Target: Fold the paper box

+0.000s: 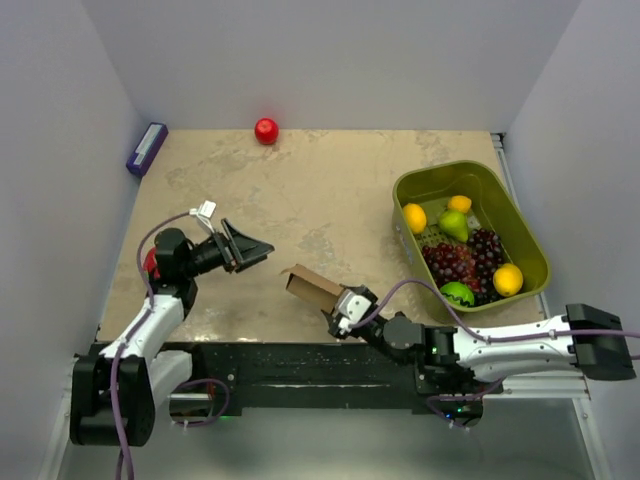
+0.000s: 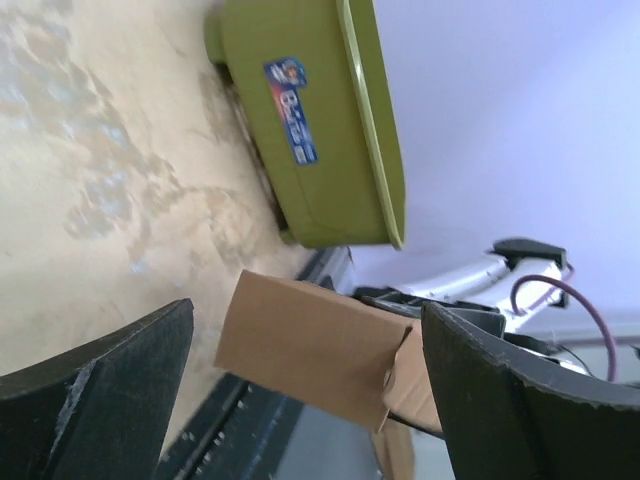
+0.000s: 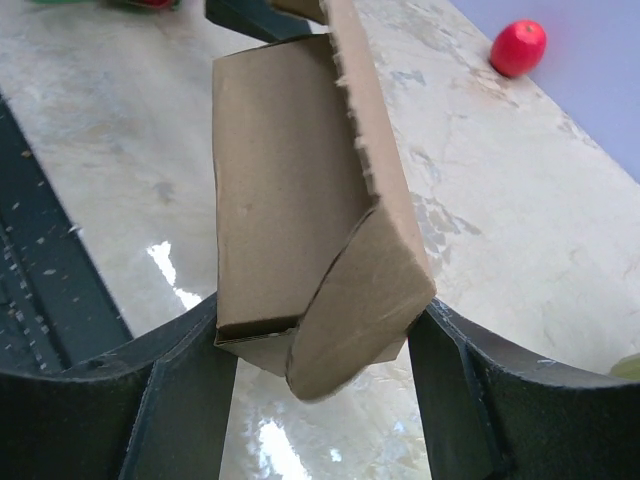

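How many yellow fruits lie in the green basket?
3 yellow fruits in the basket: one by its left wall, one toward the far wall, one by the right wall. Grapes may hide others.

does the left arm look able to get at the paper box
Likely yes: the left gripper is open and faces the paper box, with only bare table between them. The right gripper holds the box at one end, leaving the other end free.
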Robot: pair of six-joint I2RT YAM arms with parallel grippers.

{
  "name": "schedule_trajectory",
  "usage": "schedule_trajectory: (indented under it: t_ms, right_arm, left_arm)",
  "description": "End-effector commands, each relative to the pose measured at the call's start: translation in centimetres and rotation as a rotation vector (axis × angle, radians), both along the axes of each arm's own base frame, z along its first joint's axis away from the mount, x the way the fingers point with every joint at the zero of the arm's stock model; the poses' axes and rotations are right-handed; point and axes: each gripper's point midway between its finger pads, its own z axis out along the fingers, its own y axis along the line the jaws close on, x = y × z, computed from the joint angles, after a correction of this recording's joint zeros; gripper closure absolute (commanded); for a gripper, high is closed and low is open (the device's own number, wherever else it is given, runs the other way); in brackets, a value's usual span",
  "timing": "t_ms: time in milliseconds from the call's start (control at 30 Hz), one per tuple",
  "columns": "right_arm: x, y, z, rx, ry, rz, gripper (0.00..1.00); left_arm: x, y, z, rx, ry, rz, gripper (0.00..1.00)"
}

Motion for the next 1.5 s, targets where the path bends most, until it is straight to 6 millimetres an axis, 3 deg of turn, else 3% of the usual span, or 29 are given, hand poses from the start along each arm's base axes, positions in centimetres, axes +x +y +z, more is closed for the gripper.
schedule_trajectory:
  t_ms: [0, 33, 100, 133, 333, 467, 733, 767, 1033, 1133, 1267, 1333, 1367, 1467]
  right_arm:
    - [1.3, 0.1, 1.6, 0.12, 0.074, 0.021, 0.68]
    - [2.5, -0.3, 1.8, 0.139, 0.081, -0.005, 0.67]
    - [2.8, 0.1, 1.8, 0.159, 0.101, 0.047, 0.67]
    - [4.2, -0.4, 1.9, 0.183, 0.116, 0.018, 0.68]
    - [5.9, 0.5, 0.7, 0.187, 0.161, 0.096, 0.68]
    - [6.5, 1.1, -0.2, 0.183, 0.183, 0.139, 0.68]
    - [7.7, 1.6, -2.3, 0.157, 0.24, 0.189, 0.68]
    - [7.9, 1.7, -3.2, 0.14, 0.254, 0.186, 0.68]
    - [9.0, 1.9, -5.1, 0.099, 0.27, 0.16, 0.65]
    - [9.6, 1.6, -5.2, 0.103, 0.278, 0.121, 0.57]
    - [9.9, 1.0, -5.0, 0.094, 0.287, 0.083, 0.3]
    - [10.2, 0.7, -4.3, 0.1, 0.285, 0.062, 0.25]
    - [10.1, 0.5, -4.5, 0.094, 0.3, 0.054, 0.13]
    - [9.8, -0.2, -3.3, 0.131, 0.308, 0.029, 0.09]
  left_arm:
    - [3.3, 2.1, 1.0, 0.261, -0.24, 0.112, 0.02]
    - [3.9, 2.8, 1.1, 0.323, -0.303, 0.147, 0.03]
    - [4.1, 3.3, 2.2, 0.364, -0.381, 0.182, 0.04]
    - [4.2, 3.6, 2.3, 0.395, -0.422, 0.196, 0.05]
    - [3.4, 3.7, 2.1, 0.463, -0.541, 0.16, 0.1]
    - [3.5, 3.5, 3.1, 0.487, -0.609, 0.122, 0.12]
    - [3.1, 1.9, 2.2, 0.592, -0.648, 0.022, 0.16]
    - [3.0, 1.8, 2.3, 0.597, -0.652, 0.023, 0.16]
    - [2.7, 1.3, 1.6, 0.624, -0.647, -0.001, 0.16]
    - [2.8, 1.1, 1.3, 0.638, -0.642, -0.017, 0.16]
    - [2.6, 0.6, 1.2, 0.655, -0.662, -0.044, 0.17]
    - [2.5, 0.3, 1.3, 0.657, -0.675, -0.056, 0.16]
    - [2.5, 0.2, 1.4, 0.663, -0.684, -0.057, 0.16]
    - [2.6, -0.3, 1.5, 0.673, -0.7, -0.081, 0.17]
